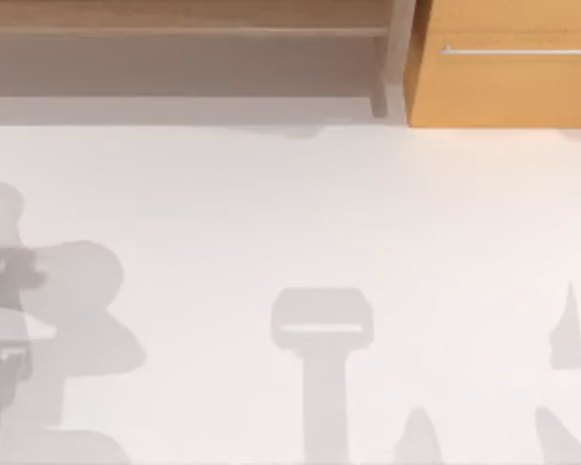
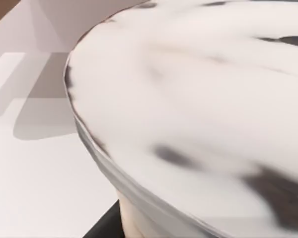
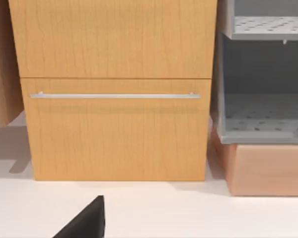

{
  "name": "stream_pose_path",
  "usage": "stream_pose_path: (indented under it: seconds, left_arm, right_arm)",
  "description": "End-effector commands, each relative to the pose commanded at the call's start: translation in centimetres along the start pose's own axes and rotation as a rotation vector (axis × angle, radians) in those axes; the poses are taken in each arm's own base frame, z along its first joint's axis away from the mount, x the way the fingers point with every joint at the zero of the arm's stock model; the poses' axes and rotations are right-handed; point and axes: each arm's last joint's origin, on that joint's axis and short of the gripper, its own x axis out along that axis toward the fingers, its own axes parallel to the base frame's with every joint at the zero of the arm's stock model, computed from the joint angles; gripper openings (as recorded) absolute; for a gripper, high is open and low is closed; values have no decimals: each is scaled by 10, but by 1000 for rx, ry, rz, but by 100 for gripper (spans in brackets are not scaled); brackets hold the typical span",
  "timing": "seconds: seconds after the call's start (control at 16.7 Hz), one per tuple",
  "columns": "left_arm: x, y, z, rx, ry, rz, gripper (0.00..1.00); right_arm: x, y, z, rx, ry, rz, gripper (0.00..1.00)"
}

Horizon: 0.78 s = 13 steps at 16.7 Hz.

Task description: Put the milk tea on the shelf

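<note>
The milk tea (image 2: 198, 99) sits very close in the left wrist view: a wide white lid with dark blotches, and a strip of the beige cup (image 2: 131, 220) under its rim. A dark part of my left gripper (image 2: 105, 227) lies right beside the cup's wall. The shelf (image 1: 184, 31) runs along the table's far edge at the left, with a light-brown board, a grey recess and a grey post (image 1: 399, 58). A dark part of my right gripper (image 3: 84, 224) shows low above the white table, facing the cabinet.
An orange-wood cabinet (image 1: 504, 87) with a silver bar handle (image 3: 114, 95) stands at the far right, next to the shelf. Beside it in the right wrist view are grey perforated racks (image 3: 263, 116) on a wooden base. Arm shadows fall on the white table (image 1: 320, 213).
</note>
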Motion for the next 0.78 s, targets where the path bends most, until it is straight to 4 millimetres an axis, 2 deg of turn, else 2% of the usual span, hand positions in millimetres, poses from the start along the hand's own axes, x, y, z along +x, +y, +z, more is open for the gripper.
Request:
stream_pose_path:
  seconds: [0.18,0.36,0.78]
  left_arm:
    - [15,7,23,24,-74,6,0]
    - [38,16,52,34,-125,9,0]
    - [98,31,144,34,-167,6,0]
  right_arm:
    - [0,0,0,0,0,0,100]
    - [0,0,0,0,0,0,100]
    - [0,0,0,0,0,0,100]
